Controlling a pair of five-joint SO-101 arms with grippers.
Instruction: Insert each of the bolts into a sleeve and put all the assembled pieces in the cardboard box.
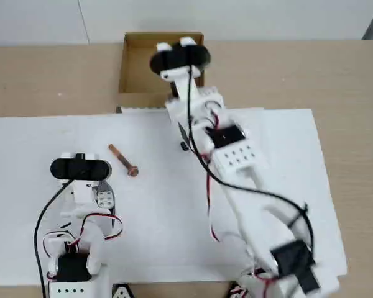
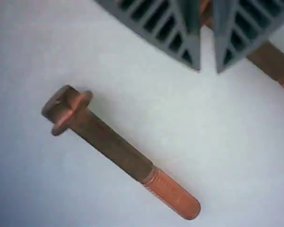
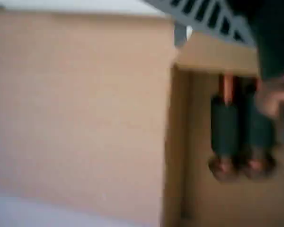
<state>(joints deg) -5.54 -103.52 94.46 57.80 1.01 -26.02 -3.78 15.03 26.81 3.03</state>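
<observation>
Where bolt (image 2: 118, 151) lies, left gripper (image 2: 207, 68) nearly closed, empty; right gripper (image 1: 179, 77) over cardboard box (image 1: 132, 62), grip unclear

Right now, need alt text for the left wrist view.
A copper-coloured bolt with a flanged hex head lies flat on the white sheet, with no sleeve on it. The left gripper hangs close by, and part of a second bolt shows behind it.
</observation>
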